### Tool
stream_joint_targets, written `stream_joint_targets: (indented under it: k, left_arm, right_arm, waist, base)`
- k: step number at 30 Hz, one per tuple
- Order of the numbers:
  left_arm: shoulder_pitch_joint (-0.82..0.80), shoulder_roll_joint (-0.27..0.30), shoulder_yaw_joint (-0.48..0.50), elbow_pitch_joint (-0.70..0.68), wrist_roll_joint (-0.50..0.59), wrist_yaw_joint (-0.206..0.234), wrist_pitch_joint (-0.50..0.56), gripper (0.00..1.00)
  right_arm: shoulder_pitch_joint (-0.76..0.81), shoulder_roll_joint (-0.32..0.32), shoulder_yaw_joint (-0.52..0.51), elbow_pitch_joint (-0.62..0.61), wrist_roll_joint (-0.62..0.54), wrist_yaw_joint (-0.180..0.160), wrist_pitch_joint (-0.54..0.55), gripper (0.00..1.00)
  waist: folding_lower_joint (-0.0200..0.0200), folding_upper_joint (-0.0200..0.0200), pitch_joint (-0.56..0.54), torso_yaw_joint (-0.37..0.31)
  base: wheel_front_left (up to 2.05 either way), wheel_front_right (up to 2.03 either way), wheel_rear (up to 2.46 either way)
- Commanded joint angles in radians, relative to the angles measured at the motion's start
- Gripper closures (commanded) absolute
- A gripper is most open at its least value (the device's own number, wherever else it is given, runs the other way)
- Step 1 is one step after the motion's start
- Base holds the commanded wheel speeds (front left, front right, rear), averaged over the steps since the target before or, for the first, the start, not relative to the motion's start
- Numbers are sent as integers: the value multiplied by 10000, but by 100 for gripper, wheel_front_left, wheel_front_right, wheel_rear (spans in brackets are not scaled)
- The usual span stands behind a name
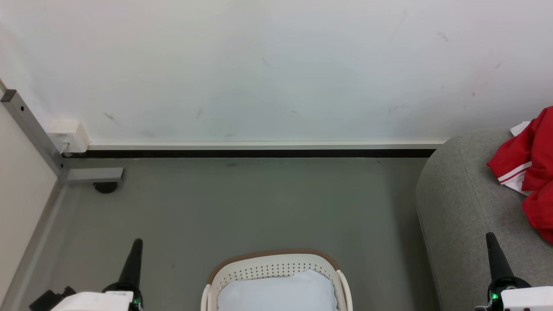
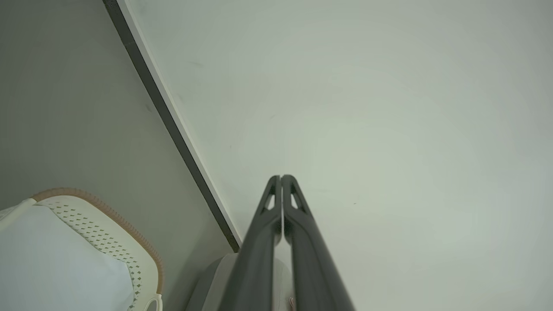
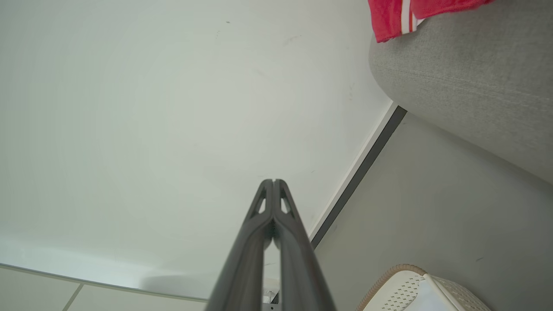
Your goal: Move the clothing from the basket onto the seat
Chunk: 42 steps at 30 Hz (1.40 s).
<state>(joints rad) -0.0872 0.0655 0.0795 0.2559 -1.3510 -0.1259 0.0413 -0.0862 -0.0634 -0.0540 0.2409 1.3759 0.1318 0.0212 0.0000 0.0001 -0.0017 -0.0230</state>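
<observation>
Clothing (image 1: pixel 533 172) — red, white-striped, lying on the seat (image 1: pixel 458 203) at the right. Basket (image 1: pixel 276 264) — sitting on the floor (image 1: pixel 259 203), holding a pale pad (image 1: pixel 276 293). Left gripper (image 1: pixel 137 242) and right gripper (image 1: pixel 490 236) are flanking the basket, fingers pressing together, gripping nothing.

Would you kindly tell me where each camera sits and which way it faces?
Head: high, looking forward-down at basket, seat, left gripper, right gripper.
Left wrist: along the shut left gripper toward the wall; basket lower left.
Right wrist: along the shut right gripper toward the wall; seat, clothing upper right.
Shared: basket in all three.
</observation>
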Motion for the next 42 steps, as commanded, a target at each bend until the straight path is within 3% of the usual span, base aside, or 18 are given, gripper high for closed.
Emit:
stream_joint_targets:
  k: [1,42]
  left_arm:
    - [-175,3,65,-78,-327,-60,64,100]
    - [-276,-151,379,-106,-2671,-76,772,100]
  right_arm:
    - [-199,-63,-64,-20,240,-14,69,100]
    - [-274,-10,-442,54,2524,-21,814,100]
  waist:
    - [0,-1,2,11]
    - [0,-1,43,230]
  base:
    - [0,0,0]
    - [0,0,0]
